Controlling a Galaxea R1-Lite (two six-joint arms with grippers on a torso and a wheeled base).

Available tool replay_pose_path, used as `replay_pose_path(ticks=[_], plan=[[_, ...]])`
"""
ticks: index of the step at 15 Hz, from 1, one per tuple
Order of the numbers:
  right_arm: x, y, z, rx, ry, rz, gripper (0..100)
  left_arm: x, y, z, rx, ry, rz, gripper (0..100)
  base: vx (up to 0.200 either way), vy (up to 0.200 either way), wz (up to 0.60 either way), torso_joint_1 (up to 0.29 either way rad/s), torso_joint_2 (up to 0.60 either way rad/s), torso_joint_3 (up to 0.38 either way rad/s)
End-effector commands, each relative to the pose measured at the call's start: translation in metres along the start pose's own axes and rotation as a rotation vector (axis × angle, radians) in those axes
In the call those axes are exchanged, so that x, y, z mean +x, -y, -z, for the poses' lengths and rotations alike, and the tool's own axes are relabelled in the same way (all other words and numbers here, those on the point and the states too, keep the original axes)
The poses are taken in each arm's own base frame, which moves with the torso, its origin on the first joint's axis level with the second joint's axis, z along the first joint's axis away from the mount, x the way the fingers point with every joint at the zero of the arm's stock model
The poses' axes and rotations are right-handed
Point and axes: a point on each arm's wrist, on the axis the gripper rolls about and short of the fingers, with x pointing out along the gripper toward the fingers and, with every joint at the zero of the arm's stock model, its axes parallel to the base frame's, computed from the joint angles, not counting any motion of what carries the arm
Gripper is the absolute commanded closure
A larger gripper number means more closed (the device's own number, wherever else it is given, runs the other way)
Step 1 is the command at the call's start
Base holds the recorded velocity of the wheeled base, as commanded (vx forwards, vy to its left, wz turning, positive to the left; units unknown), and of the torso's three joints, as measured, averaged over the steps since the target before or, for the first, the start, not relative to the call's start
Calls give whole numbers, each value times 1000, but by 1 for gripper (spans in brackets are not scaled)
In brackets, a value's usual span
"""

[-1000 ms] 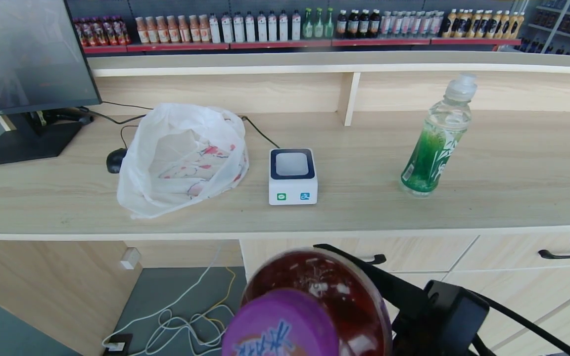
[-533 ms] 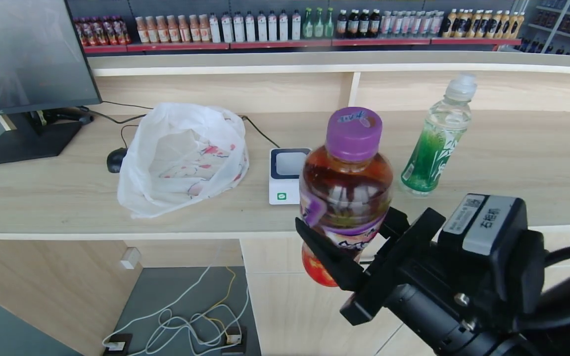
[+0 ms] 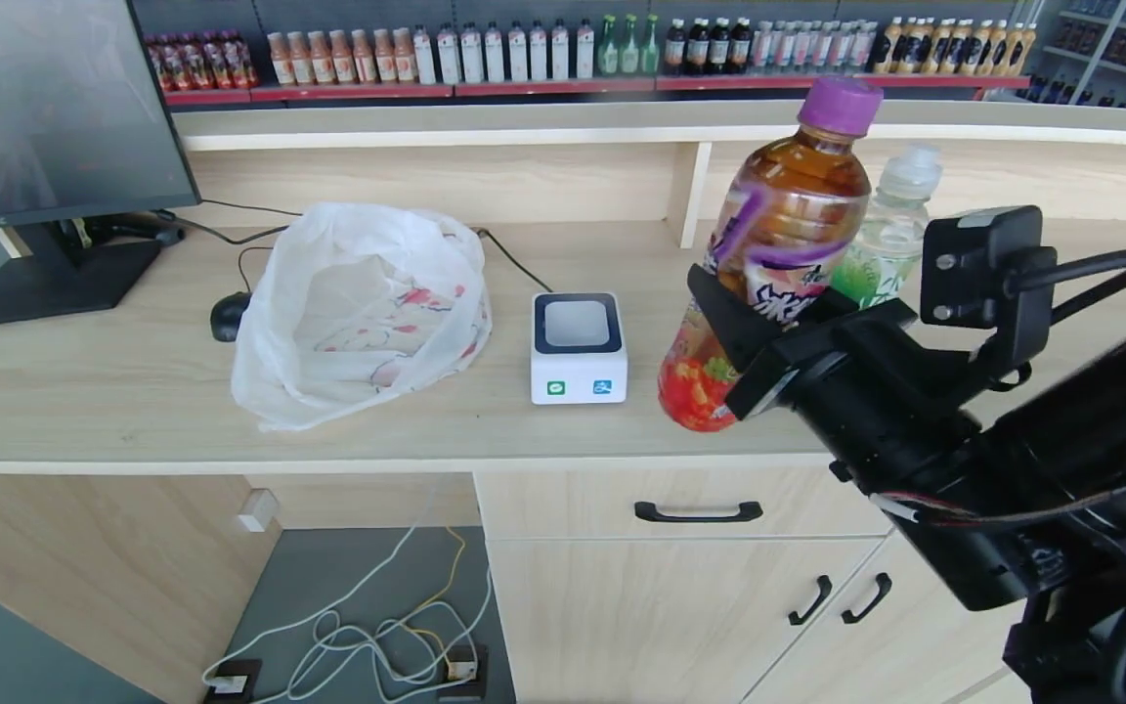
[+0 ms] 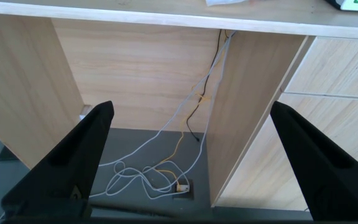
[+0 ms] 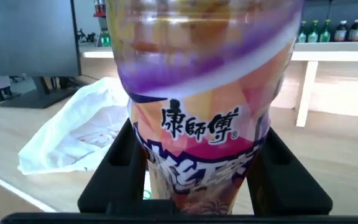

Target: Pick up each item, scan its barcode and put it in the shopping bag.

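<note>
Our right gripper (image 3: 768, 328) has its black jaws clamped on the labelled waist of a clear plastic tea bottle (image 3: 788, 196) — purple cap, amber liquid — held tilted, off the pale wood-grain counter (image 3: 84, 401), right of the boxy white scanner (image 3: 578, 347). The crinkled white shopping bag (image 3: 358, 313) gapes left of the scanner. Our left gripper (image 4: 191, 112) hangs spread wide in front of the counter, a little above its top, holding nothing.

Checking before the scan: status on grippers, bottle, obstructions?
Right gripper shut on purple-capped bottle, held tilted right of scanner. Left gripper in front of counter, a little above its top, jaws open. Green bottle behind held one.
</note>
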Motion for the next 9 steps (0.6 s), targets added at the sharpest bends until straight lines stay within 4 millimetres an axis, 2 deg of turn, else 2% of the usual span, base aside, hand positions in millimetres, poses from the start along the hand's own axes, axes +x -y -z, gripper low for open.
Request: replay_pose_path(ticks=[1,4,9], plan=[[28,17,2,-9,58,74,100,0,0,0,-1,0,1,0,0,0,0,0,0,0],[47,48,-3,-47,124,172,100,0,0,0,-4,0,0,0,0,0,0,0,0,0],[52,49,4,-34,115,180,100,0,0,0,-4,0,0,0,0,0,0,0,0,0]])
